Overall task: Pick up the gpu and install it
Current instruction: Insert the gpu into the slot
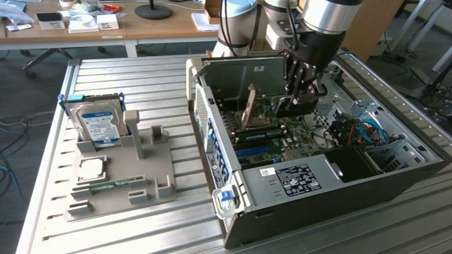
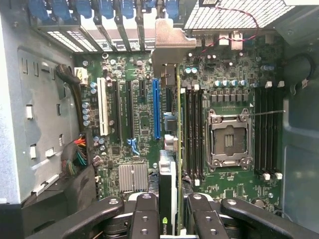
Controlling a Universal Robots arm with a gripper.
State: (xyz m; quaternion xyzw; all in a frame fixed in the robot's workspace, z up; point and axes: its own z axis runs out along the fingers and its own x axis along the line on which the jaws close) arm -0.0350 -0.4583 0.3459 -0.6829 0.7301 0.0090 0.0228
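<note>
Wrist view | gripper clamps gpu edge-on | card face hidden, over motherboard

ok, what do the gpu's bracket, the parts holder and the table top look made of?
Bracket on the gpu: bare sheet metal, pale satin sheen, likely steel.
Parts holder: matte grey-beige plastic, blocky moulded or printed shapes.
Table top: ribbed silvery metal slats with soft glare, probably aluminium.

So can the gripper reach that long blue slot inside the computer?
Probably yes. The case lies open on top, and the gripper is already inside it, holding the gpu. The blue slot looks bare, with nothing over it.
</note>
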